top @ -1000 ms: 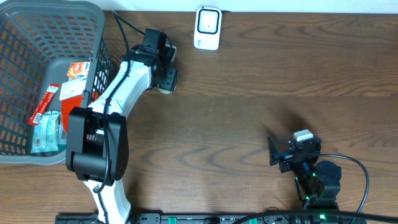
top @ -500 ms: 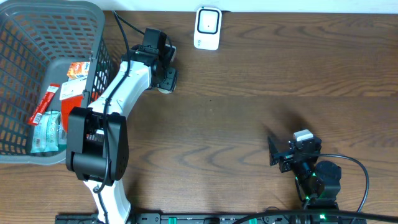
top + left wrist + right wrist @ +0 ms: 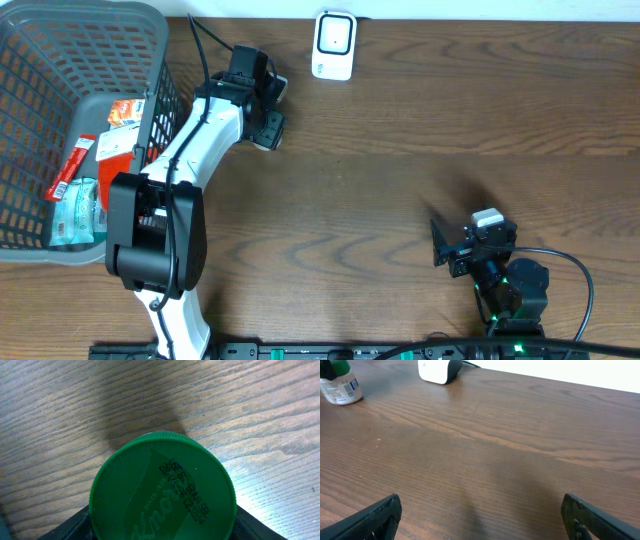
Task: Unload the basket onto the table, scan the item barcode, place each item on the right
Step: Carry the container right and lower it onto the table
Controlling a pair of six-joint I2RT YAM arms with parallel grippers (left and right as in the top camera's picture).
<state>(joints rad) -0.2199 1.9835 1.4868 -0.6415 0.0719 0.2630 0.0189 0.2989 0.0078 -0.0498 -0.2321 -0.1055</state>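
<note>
Nearest me, my right gripper [image 3: 440,243] sits with jaws wide apart. Farther back, the left gripper [image 3: 271,108] clamps the jar [image 3: 340,385] by its green lid [image 3: 162,485]. It could twist there, so its white label misses the scanner [image 3: 333,44] just beyond.

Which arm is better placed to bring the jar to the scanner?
Left. The left gripper is closed around the green-lidded jar, close to the white scanner. The right gripper sits open and empty, far from both.
</note>
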